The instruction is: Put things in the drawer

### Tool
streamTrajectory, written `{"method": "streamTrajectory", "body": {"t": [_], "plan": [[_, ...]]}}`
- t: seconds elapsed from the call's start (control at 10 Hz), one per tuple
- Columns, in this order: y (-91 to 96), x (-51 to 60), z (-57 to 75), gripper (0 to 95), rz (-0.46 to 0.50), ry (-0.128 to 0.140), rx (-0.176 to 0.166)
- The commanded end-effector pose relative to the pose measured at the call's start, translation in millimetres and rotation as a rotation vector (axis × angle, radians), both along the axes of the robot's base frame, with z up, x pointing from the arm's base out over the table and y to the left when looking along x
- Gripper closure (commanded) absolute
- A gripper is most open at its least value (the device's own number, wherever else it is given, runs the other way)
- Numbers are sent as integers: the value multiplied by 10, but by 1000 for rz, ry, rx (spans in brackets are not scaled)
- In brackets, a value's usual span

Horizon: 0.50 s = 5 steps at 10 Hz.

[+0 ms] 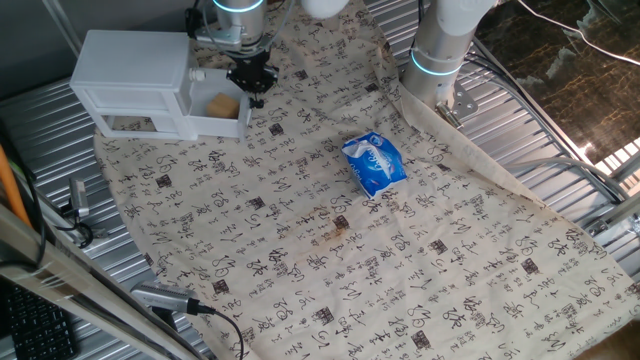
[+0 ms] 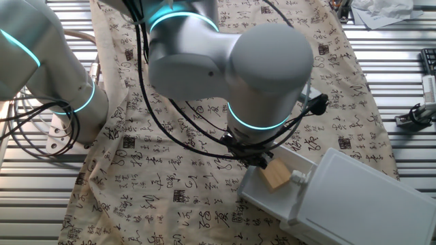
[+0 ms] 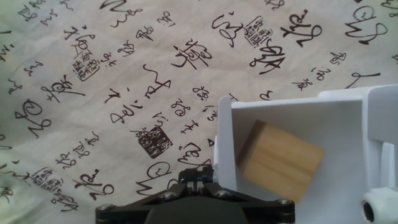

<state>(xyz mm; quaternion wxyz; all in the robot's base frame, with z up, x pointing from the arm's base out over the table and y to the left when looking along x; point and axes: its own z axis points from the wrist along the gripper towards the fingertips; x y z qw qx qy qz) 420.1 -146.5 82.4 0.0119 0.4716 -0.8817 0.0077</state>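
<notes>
Resting inside the pulled-out drawer (image 1: 222, 122) at upper left of one fixed view: small tan wooden block (image 1: 222, 104), lying free on the tray floor, untouched by anything; same block (image 3: 280, 159) at lower right of the hand view, tilted against the white tray wall (image 3: 225, 144); same block (image 2: 275, 175) at lower centre of the other fixed view, within the open tray (image 2: 269, 197).

Hovering just above the drawer's outer edge: gripper (image 1: 251, 78), dark, pointing downward, clear of the block and holding nothing; fingers (image 3: 198, 177) seen at bottom centre of the hand view, drawn together with no gap between them, sitting outside the tray wall, just beside the block but apart from it.

Standing at upper left of one fixed view: boxy white cabinet (image 1: 130, 68), drawer projecting to its right.

Lying near centre of the same view, well apart from the drawer: blue packet (image 1: 374, 163), on the calligraphy-printed cloth (image 1: 300, 250).
</notes>
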Motion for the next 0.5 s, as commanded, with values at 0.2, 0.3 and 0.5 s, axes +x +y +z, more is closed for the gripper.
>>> {"method": "streamTrajectory", "body": {"t": [0.2,0.3,0.5], "plan": [[4,28,11,950,4,4,2],[4,30,10,950,3,5,4],[3,30,10,950,1,7,5]]}}
